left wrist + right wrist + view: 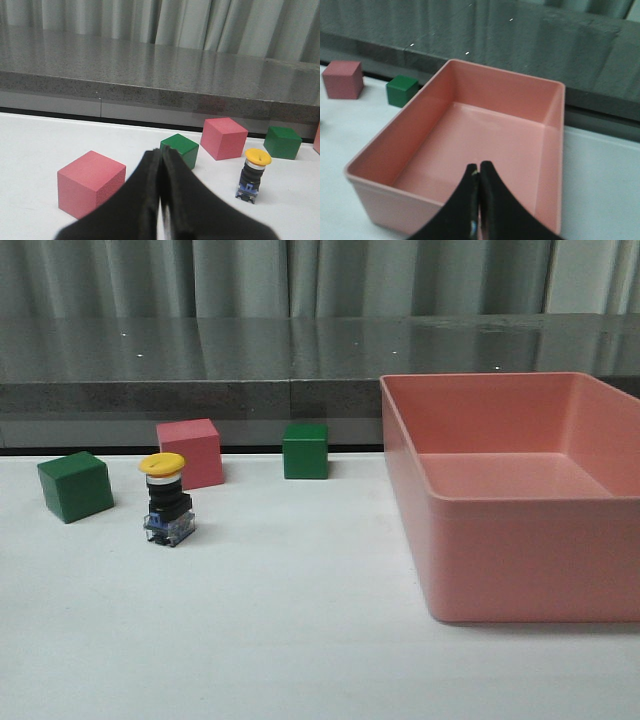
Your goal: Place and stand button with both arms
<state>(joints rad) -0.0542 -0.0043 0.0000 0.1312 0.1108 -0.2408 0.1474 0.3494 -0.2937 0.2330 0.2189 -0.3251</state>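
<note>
Pale grey-green curtains hang in folds across the top of the frame. Below them runs a glossy dark speckled stone ledge. A white tabletop fills the lower half.

the button stands upright on the white surface, yellow cap on top, silver collar beneath, then black body and blue-clear base resting flat; it sits at about 9 o'clock of the front view, untouched by either claw; the left wrist view shows it upright too
</note>
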